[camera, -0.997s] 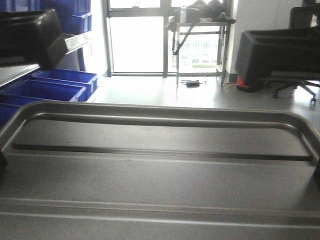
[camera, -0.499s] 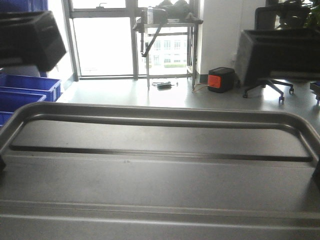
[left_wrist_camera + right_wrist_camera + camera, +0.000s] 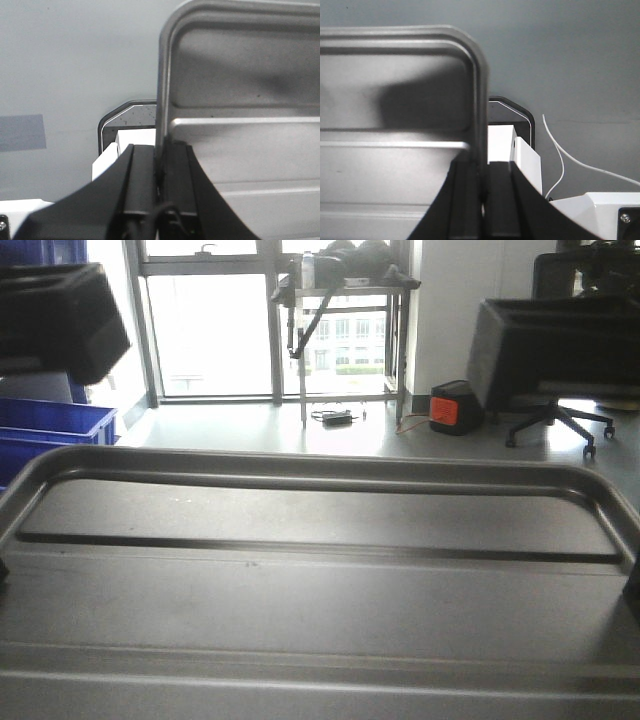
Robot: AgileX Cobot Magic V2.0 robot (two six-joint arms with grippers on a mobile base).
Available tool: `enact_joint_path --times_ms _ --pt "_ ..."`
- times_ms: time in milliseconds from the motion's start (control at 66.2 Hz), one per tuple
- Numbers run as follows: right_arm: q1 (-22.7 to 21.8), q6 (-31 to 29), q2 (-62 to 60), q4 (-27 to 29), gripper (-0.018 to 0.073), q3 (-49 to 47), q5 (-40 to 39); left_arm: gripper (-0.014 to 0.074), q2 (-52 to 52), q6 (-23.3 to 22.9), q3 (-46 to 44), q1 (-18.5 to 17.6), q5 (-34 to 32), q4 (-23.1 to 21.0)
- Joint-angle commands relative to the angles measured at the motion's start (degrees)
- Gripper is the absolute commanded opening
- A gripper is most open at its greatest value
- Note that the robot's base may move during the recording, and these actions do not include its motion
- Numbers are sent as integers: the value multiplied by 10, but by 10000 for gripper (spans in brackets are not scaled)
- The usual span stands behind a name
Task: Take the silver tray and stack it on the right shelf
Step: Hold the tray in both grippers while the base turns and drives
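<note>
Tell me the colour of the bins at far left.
Blue bins, clearest in the front-facing view.

blue bins point(image 3: 50, 425) mostly gone leftward, orange box point(image 3: 452, 408) now unhidden

The pale floor point(image 3: 250, 430) is carrying stacked blue bins point(image 3: 50, 425) along its left edge. A metal-legged stand point(image 3: 345, 350) is standing at its far edge, a small black device point(image 3: 337, 417) lying beneath. An orange-and-black box point(image 3: 455, 407) and a wheeled chair base point(image 3: 557, 422) are sitting farther right.

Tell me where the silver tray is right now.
The silver tray fills the lower front view, gripped at both ends: the left pincer clamps its left rim, the right pincer its right rim.
</note>
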Motion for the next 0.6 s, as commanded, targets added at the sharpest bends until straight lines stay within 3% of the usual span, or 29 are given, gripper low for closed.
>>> enact_joint_path --times_ms 0,589 --pt "-2 -2 -10 -38 56 -15 84 -101 -13 -1 -11 -2 128 34" --pt "-2 -2 -10 -38 56 -15 89 -101 -13 -1 -11 -2 128 30"
